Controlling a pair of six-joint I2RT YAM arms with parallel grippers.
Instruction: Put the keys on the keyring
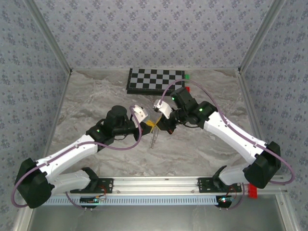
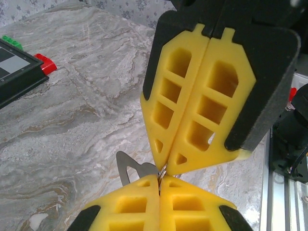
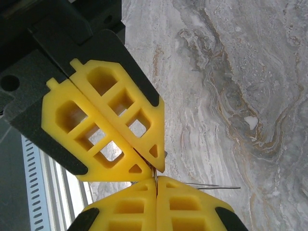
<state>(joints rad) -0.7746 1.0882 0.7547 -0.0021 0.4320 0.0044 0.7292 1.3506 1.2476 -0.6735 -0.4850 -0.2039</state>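
Observation:
My left gripper [image 1: 152,125] and right gripper [image 1: 159,126] meet tip to tip above the middle of the marble table [image 1: 96,96]. In the left wrist view the left gripper [image 2: 159,179] is shut, with a small silver ring in its seam. The right gripper [image 2: 166,166] is shut on the same ring from above. A key [image 2: 126,169], flat and grey with a triangular opening, juts out to the left of my left fingers. From above, the keys hang as long pale shapes below the tips. In the right wrist view the right gripper [image 3: 156,179] is shut. The keys show edge-on as thin lines.
A checkered board [image 1: 155,79] lies at the back of the table, with a red block [image 1: 186,89] and a green block [image 1: 186,76] at its right end. An aluminium rail [image 1: 159,183] runs along the near edge. Patterned walls close in both sides.

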